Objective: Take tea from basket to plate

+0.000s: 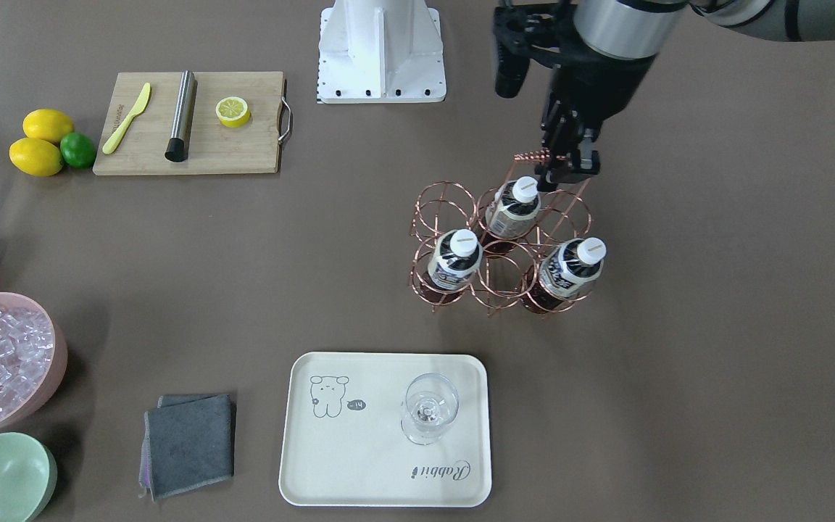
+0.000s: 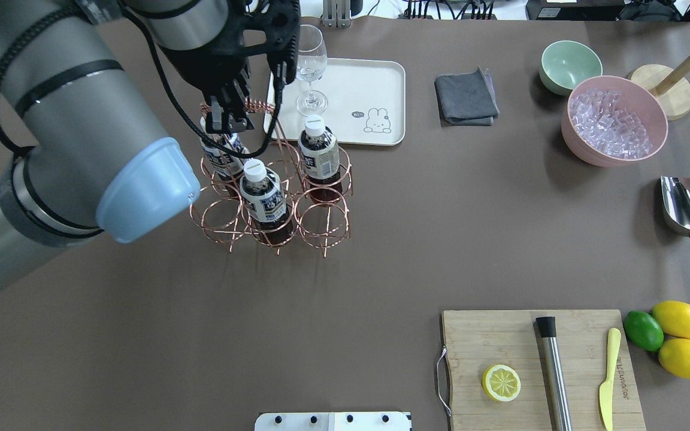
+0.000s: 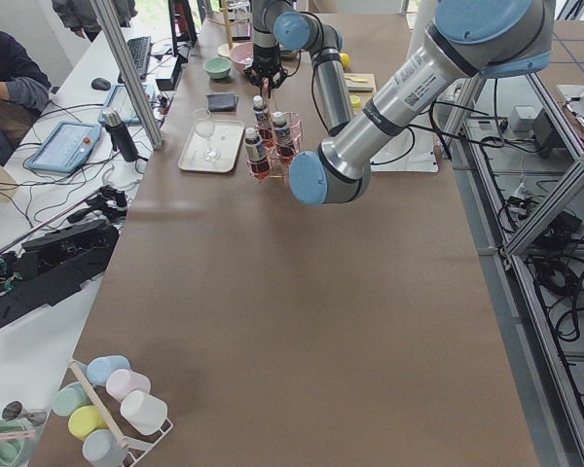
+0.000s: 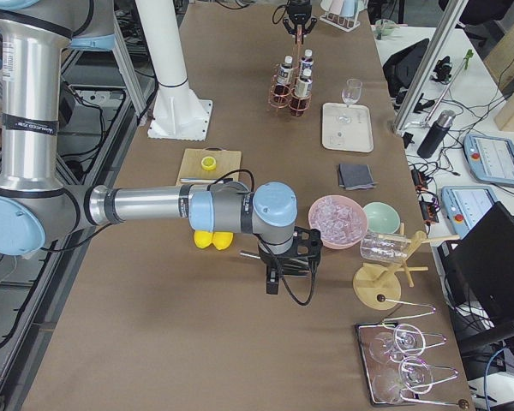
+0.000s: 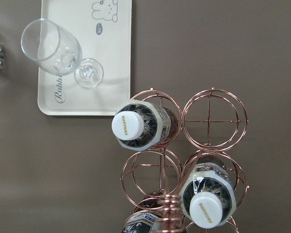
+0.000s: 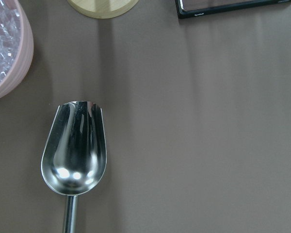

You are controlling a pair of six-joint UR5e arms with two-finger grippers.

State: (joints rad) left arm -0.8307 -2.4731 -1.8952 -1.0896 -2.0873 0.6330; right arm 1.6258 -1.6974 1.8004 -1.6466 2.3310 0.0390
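Left gripper, jaws closed on the handle, hangs at 12 o'clock of the tea above the basket. Full bottle, likely hefty, stiff, slick: grip just below the cap.

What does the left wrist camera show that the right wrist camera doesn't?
Only the left wrist view: the basket holding white-capped bottles, and the plate with a wine glass standing on it. Only the right wrist view: a metal scoop, the edge of a pink bowl of ice, and part of a round wooden base. Shared: just the brown table.
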